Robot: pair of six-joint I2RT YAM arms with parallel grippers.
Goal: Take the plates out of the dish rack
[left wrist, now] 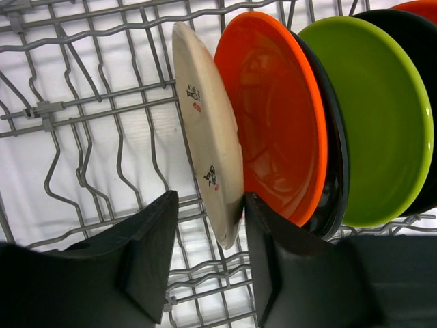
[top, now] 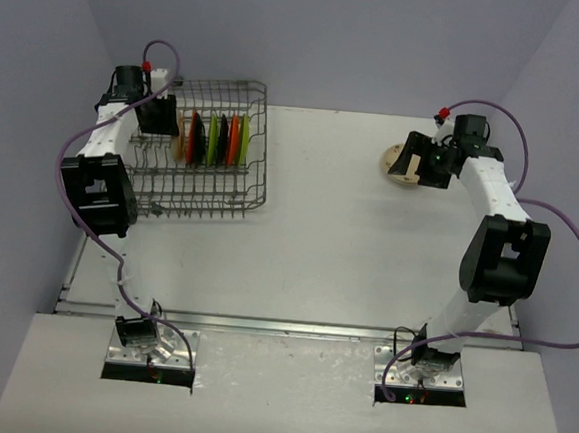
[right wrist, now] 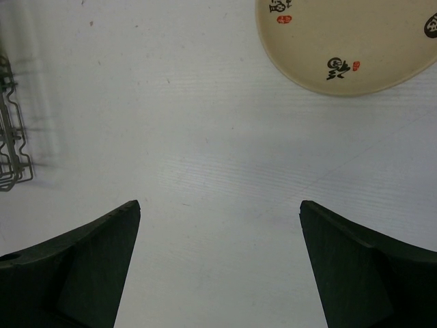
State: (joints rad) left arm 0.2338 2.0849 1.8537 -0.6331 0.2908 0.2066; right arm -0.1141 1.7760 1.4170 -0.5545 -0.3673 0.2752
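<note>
The dish rack (top: 200,184) stands at the table's back left. Several plates stand on edge in it. In the left wrist view they run cream (left wrist: 205,130), orange (left wrist: 273,116), black (left wrist: 338,171), lime green (left wrist: 382,116), then more behind. My left gripper (left wrist: 210,205) is closing and straddles the cream plate's lower rim. Its right finger (left wrist: 287,266) touches the rim and the left finger (left wrist: 147,253) stands apart. In the top view the left gripper (top: 162,116) is at the row's left end. My right gripper (right wrist: 218,205) is open and empty above the bare table.
A second cream plate (right wrist: 348,48) lies flat on the table at the back right, and in the top view (top: 397,171) it is partly under the right gripper (top: 410,162). A corner of the rack (right wrist: 10,143) shows at the left of the right wrist view.
</note>
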